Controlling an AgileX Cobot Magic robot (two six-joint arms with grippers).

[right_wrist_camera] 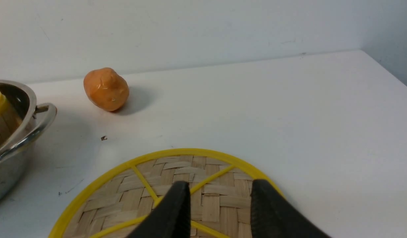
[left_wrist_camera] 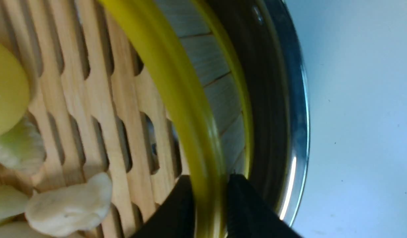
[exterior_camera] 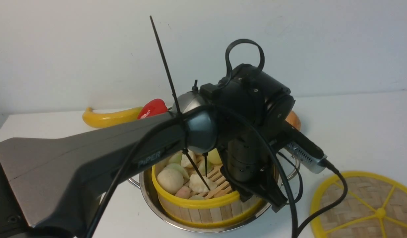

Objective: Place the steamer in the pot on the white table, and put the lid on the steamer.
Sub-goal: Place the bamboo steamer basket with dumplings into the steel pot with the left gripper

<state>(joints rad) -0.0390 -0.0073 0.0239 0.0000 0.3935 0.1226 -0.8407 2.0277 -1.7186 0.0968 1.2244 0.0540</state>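
A wide, shiny stainless-steel pot (exterior_camera: 147, 193) stands on a plain white table (exterior_camera: 355, 125). Inside the pot sits a round bamboo steamer (exterior_camera: 203, 210) with yellow rims and a slatted floor, holding pale buns (exterior_camera: 170, 180). The left gripper (left_wrist_camera: 210, 177) straddles the steamer's rim at the pot's right side, 1 black finger inside, 1 outside; whether it clamps the rim or sits loose cannot be told. Right of the pot, apart from it, lies a flat woven-bamboo lid (exterior_camera: 355, 198) with yellow rim and spokes. Over the lid the right gripper (right_wrist_camera: 221, 183) hangs with fingers spread, grasping nothing. Behind the pot lie a yellow banana (exterior_camera: 107, 117), a red pepper (exterior_camera: 153, 107) and an orange lump (right_wrist_camera: 106, 88).
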